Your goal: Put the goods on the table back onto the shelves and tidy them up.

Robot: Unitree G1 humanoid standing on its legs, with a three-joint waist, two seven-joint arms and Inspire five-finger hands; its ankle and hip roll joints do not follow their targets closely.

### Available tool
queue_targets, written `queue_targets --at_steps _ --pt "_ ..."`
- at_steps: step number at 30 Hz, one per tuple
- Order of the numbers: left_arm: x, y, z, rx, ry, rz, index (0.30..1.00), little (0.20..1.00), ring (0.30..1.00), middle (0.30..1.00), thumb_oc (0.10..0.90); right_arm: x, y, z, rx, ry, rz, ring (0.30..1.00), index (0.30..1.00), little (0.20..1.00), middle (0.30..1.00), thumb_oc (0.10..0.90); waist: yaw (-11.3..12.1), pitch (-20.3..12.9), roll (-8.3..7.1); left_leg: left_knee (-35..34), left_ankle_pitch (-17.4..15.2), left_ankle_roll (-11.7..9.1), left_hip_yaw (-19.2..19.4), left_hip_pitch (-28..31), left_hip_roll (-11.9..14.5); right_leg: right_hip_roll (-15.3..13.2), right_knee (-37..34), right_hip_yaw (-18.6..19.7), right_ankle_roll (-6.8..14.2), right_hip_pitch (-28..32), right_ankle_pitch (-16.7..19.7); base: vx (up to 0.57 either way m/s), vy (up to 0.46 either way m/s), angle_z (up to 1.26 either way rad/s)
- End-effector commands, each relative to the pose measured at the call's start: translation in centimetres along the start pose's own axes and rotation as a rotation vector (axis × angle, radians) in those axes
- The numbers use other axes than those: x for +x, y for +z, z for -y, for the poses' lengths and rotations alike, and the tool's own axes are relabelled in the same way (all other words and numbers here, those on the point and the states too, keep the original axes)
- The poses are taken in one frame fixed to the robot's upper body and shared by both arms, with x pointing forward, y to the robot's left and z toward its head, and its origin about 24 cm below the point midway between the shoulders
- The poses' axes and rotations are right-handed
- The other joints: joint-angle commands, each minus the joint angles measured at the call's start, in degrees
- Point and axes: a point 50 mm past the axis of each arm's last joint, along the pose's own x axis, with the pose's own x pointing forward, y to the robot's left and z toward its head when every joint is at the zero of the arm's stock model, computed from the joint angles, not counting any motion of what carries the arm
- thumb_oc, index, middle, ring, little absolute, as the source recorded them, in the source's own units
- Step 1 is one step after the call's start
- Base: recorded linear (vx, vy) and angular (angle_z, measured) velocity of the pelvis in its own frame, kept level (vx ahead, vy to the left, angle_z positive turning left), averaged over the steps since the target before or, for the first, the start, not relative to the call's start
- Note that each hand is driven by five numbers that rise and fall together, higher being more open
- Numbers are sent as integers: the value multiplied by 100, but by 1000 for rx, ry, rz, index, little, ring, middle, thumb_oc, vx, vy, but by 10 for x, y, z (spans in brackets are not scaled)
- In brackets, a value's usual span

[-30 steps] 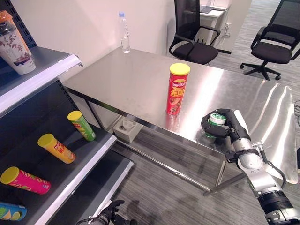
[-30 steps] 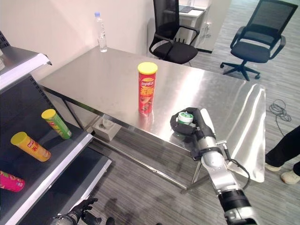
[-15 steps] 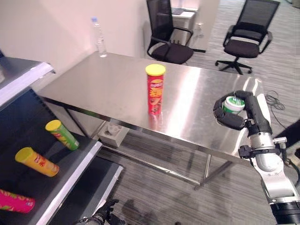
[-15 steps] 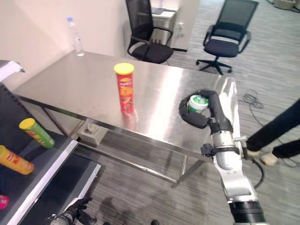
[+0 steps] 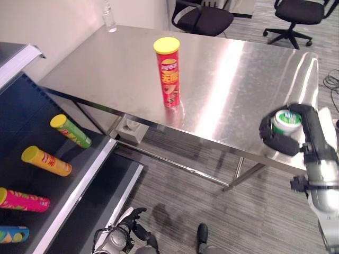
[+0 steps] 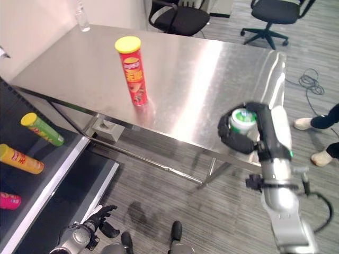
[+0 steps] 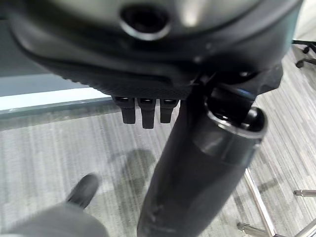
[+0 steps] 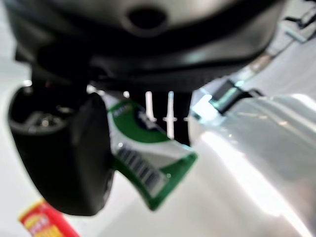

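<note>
A red chip can [image 5: 168, 74] with a yellow lid stands upright near the middle of the steel table [image 5: 106, 63]. My right hand [image 5: 304, 138] is raised over the table's near right edge, its fingers and thumb curled round a small white and green tub [image 5: 286, 122]. The right wrist view shows the tub [image 8: 143, 163] against the thumb [image 8: 74, 153]. My left hand [image 5: 128, 226] hangs low by the floor, relaxed and holding nothing. On the shelf [image 5: 79, 180] at the left stand a green can [image 5: 70, 130], a yellow can [image 5: 46, 161] and a pink can [image 5: 24, 200].
A water bottle [image 5: 108, 10] stands at the table's far corner. Office chairs [image 5: 204, 13] stand behind the table. A pale box [image 5: 130, 129] sits on the floor under it. A person's shoes [image 6: 323, 157] are at the right. A blue can [image 5: 10, 234] stands lowest in view on the shelf.
My right hand has lifted the tub off the table and moved it to the right. The camera has tilted down, so the whole scene has shifted.
</note>
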Motion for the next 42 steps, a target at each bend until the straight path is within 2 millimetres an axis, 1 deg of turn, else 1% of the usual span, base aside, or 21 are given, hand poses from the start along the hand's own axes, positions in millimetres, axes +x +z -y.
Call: queue_targets --at_steps 1,2,3,4,7,9,10,11,12,13,16,17,19,20,21,23,26,28,34,40,42 --pt "5 18 -29 113 70 70 900 900 900 900 800 25 27 38 -31 -247 191 300 300 300 300 400 -50 -764 -92 -461 259 344 -247 842 164 346 339 212 764 -246 -672 -157 61 63" --pt "6 22 -30 119 70 78 900 900 900 900 800 21 20 39 -33 -248 155 300 300 300 300 400 -124 -822 -81 -375 275 308 -285 1077 198 372 366 76 761 -259 -643 -421 240 95" --pt "10 46 -37 127 105 148 900 900 900 900 800 10 7 35 -30 -262 75 300 300 300 300 400 -291 -1071 -69 -724 237 230 -436 1670 89 439 396 -176 838 -432 -451 -506 274 64" --pt "11 53 -41 118 121 173 900 900 900 900 800 9 6 37 -28 -276 71 300 300 300 300 400 -294 -1085 -85 -826 139 237 -478 1680 48 445 420 -213 870 -489 -397 -575 339 60" --pt "13 69 -42 135 121 206 900 900 900 900 800 6 0 36 -39 -324 38 300 300 300 300 400 -432 -1116 -80 -2101 -898 352 -179 2164 -222 353 426 -281 1263 -893 21 -479 347 99" --pt "13 66 -43 127 122 195 900 900 900 900 800 5 0 34 -37 -326 34 300 300 300 300 400 -420 -1075 -116 -2344 -1074 487 -164 2232 -388 265 431 -295 1448 -1060 250 -554 324 24" --pt "13 51 -42 72 130 140 900 900 900 900 800 0 -3 32 -34 -338 5 300 300 300 300 400 -403 -838 -313 -2537 -1055 594 -114 2160 -700 62 370 -436 1632 -1363 716 -656 274 15" --pt "12 40 -44 48 144 103 900 900 900 900 800 -3 -3 30 -28 -344 0 300 300 300 300 400 -382 -724 -430 -2634 -1025 703 -192 2121 -883 -11 271 -414 1727 -1437 844 -607 276 13" --pt "11 40 -45 49 146 102 900 900 900 900 800 -3 -3 30 -26 -344 -1 300 300 300 300 400 -370 -739 -378 -2642 -1098 727 -277 2153 -849 46 249 -323 1788 -1406 774 -615 301 8" --pt "-1 -15 -44 -17 174 -67 900 900 900 900 800 -12 -7 27 20 -329 -37 300 300 300 300 400 -274 -540 -562 -2929 -864 785 -164 2124 -1164 -77 -16 -396 1849 -1506 1048 -429 217 -4" --pt "-8 -34 -41 -64 173 -122 900 900 900 900 800 -10 -4 25 73 -312 -18 300 300 300 300 400 -286 -471 -604 -2929 -786 817 -206 2036 -1216 -45 74 -118 1850 -1629 1176 -391 159 -12" --pt "-13 -47 -43 -124 190 -162 900 900 900 900 800 -7 4 25 153 -288 38 300 300 300 300 400 -298 -369 -583 -2929 -659 925 -314 1797 -1207 138 470 678 1828 -1688 785 -386 149 28" --pt "-22 -67 -41 -132 183 -216 900 900 900 900 800 -6 16 30 197 -264 115 300 300 300 300 400 -207 -375 -567 -2929 -523 1079 -435 1534 -1269 335 1068 1387 1676 -1545 272 -384 131 48" --pt "-22 -67 -41 -132 183 -216 900 900 900 900 800 -6 16 30 198 -263 114 300 300 300 300 400 -202 -380 -577 -2929 -517 1079 -431 1528 -1278 330 1083 1396 1675 -1561 267 -231 66 30" --pt "-28 -79 -33 -100 140 -246 900 900 900 900 800 -5 24 35 248 -267 175 300 300 300 300 400 -166 -475 -513 -2929 -438 1147 -574 1402 -1237 528 1367 1745 1599 -1244 -108 -154 39 33" --pt "-30 -81 -25 -66 98 -242 900 900 900 900 800 -1 35 32 296 -250 237 300 300 300 300 400 -139 -587 -464 -2929 -316 1201 -751 1201 -1191 724 1668 2056 1543 -1017 -378 -167 36 58" --pt "-22 -64 -21 -45 69 -176 900 900 900 900 800 5 56 9 430 -127 335 300 300 300 300 400 -6 -755 -499 -2929 -135 1232 -1014 867 -1177 856 1800 2374 1423 -731 -606 -145 21 63" --pt "-22 -64 -22 -46 69 -178 900 900 900 900 800 5 56 9 431 -126 334 300 300 300 300 400 -22 -768 -504 -2929 -131 1234 -1026 854 -1181 847 1780 2365 1424 -730 -602 -63 19 46" --pt "-8 -21 -29 73 50 -22 900 900 900 900 800 15 86 -21 475 34 464 300 300 300 300 400 179 -941 -582 -2929 -50 1211 -1288 559 -1254 1019 1040 2684 1323 -318 -800 -14 24 22" --pt "-8 -24 -32 38 68 -37 900 900 900 900 800 20 107 -29 491 54 565 300 300 300 300 400 210 -770 -531 -2929 -4 1189 -1581 543 -1307 1272 988 2904 1350 -607 -738 49 -6 16" --pt "-13 -36 -26 31 62 -63 900 900 900 900 800 19 117 -30 477 85 620 300 300 300 300 400 379 -822 -535 -2902 -73 1171 -1650 717 -1355 1210 869 2787 1198 -417 -791 237 -62 29"
